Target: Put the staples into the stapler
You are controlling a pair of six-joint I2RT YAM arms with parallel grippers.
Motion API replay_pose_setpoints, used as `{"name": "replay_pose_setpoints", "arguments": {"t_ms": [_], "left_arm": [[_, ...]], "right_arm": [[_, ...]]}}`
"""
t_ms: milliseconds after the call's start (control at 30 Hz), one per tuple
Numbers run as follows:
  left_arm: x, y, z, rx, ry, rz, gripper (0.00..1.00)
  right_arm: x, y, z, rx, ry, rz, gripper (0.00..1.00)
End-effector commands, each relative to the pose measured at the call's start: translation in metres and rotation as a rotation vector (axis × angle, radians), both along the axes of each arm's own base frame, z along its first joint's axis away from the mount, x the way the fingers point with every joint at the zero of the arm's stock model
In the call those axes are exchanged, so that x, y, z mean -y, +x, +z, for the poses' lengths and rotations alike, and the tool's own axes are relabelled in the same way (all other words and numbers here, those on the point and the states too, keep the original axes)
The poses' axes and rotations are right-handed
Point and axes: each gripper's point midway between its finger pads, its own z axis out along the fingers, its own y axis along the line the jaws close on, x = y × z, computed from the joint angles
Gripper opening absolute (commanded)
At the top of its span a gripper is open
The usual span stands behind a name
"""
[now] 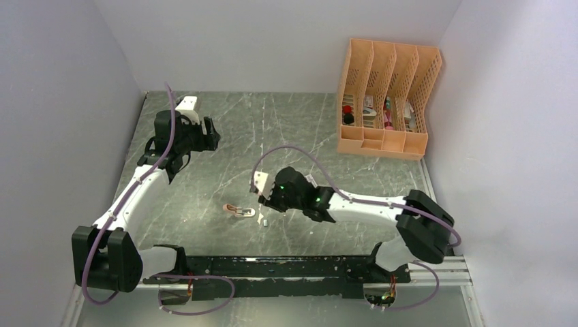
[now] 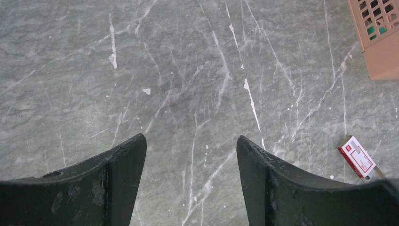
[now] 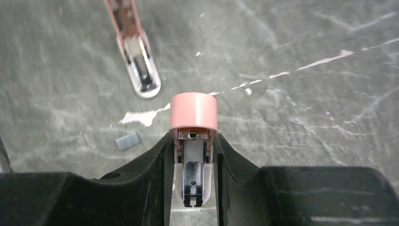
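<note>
Now the right claw [image 3: 193, 143] is pinching the pink stapler [image 3: 193, 110]; the left claw [image 2: 190, 141] is hanging wide, empty. The staple strip [image 3: 128, 141] — small, grey — is lying on the tabletop [image 3: 306, 117] nearby. Light and brittle, it is likely needing a gentle pinch across its long edges.
</note>
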Motion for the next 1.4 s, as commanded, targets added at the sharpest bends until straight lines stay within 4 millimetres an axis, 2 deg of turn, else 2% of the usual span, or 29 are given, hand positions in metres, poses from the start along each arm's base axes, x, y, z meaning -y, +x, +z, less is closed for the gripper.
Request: {"name": "replay_pose_setpoints", "arguments": {"t_ms": [0,233,467,633,733,833,900,1033,1167,1200,1233,1300,1367], "left_arm": [[0.002,-0.002,0.009,0.026,0.004,-0.013,0.75],[0.001,-0.004,0.009,0.022,0.012,-0.012,0.75],[0.003,-0.006,0.012,0.029,0.006,-0.026,0.76],[0.003,-0.007,0.013,0.038,0.002,-0.022,0.75],[0.003,-0.007,0.013,0.035,0.004,-0.024,0.76],[0.003,-0.007,0.014,0.035,0.003,-0.024,0.75],[0.003,-0.008,0.013,0.034,0.003,-0.025,0.76],[0.003,-0.009,0.014,0.035,-0.001,-0.022,0.76],[0.002,-0.009,0.014,0.036,0.0,-0.018,0.76],[0.002,-0.009,0.015,0.038,0.001,-0.016,0.76],[0.001,-0.009,0.016,0.04,0.002,-0.014,0.76],[0.0,-0.009,0.016,0.041,0.004,-0.011,0.76],[0.0,-0.009,0.017,0.043,0.005,-0.01,0.76]], "right_arm": [[0.003,-0.008,-0.027,-0.005,-0.195,0.207,0.06],[-0.021,0.009,-0.054,-0.102,-0.225,0.222,0.09],[-0.019,0.01,-0.09,-0.176,-0.273,0.169,0.1],[-0.018,0.004,-0.095,-0.213,-0.278,0.181,0.15],[-0.015,-0.002,-0.098,-0.235,-0.289,0.192,0.29],[-0.013,-0.003,-0.097,-0.236,-0.282,0.186,0.55],[-0.014,-0.002,-0.092,-0.23,-0.269,0.174,0.64],[-0.023,0.008,-0.066,-0.182,-0.208,0.144,0.8],[-0.029,0.033,-0.011,-0.078,-0.087,0.022,0.83],[-0.028,0.039,0.006,-0.057,-0.056,-0.029,0.88],[-0.026,0.045,0.025,-0.047,-0.017,-0.089,0.98],[-0.015,0.053,0.063,-0.043,0.077,-0.225,1.0],[0.01,0.064,0.091,-0.046,0.18,-0.444,1.0]]}}
